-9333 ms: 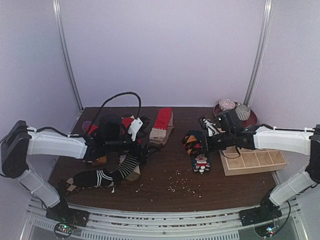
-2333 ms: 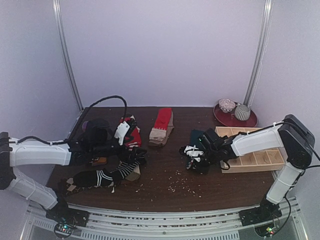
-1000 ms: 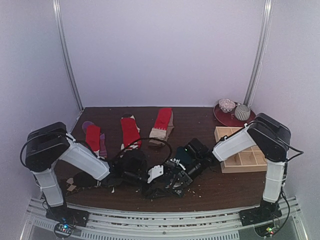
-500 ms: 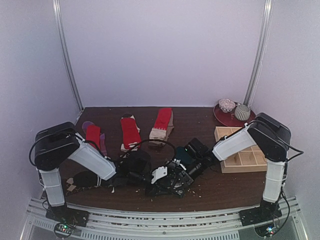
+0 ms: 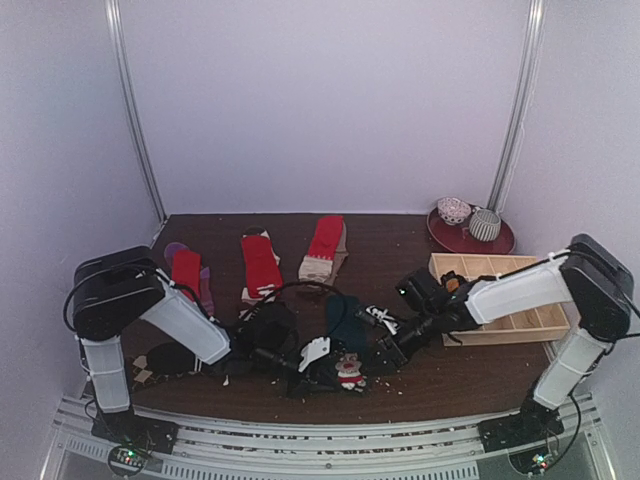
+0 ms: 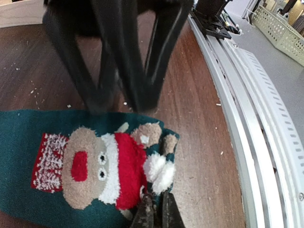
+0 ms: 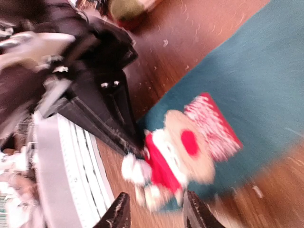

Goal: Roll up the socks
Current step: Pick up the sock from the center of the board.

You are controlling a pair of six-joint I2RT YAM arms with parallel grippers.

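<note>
Teal sock (image 5: 345, 320): flat on table (image 5: 440, 378), front-centre, betw. the two grippers; runs front-to-back.
Monkey patch (image 6: 99, 166): at sock's near end, face up; red cap, white pom-pom.
L gripper (image 6: 155, 211): low at table level, fingers pressed together, pinching sock's edge just beside the pom-pom.
R gripper (image 7: 156, 214): fingers partly open, nothing betw. them; over the monkey end of sock. R wrist view blurred, so contact w/ fabric: can't tell.
L wrist view: R fingers (image 6: 97, 61) show as two dark blurred bars, tips at sock's far edge.
Red-purple socks (image 5: 188, 275): back left, flat.
Red-beige socks (image 5: 260, 265): one just right of the red-purple, the other further right, nearer back wall; flat, apart from each other.
Dark socks (image 5: 160, 360): front left, partly hidden under L arm; pattern hard to read.
Wood tray (image 5: 500, 300): right side, divided into compartments; R forearm crosses over its near-left part.
Red plate (image 5: 470, 242): back right corner, holds two round patterned bundles (image 5: 453, 210) side by side.
Crumbs (image 5: 390, 378): pale specks on table near sock's front end.
</note>
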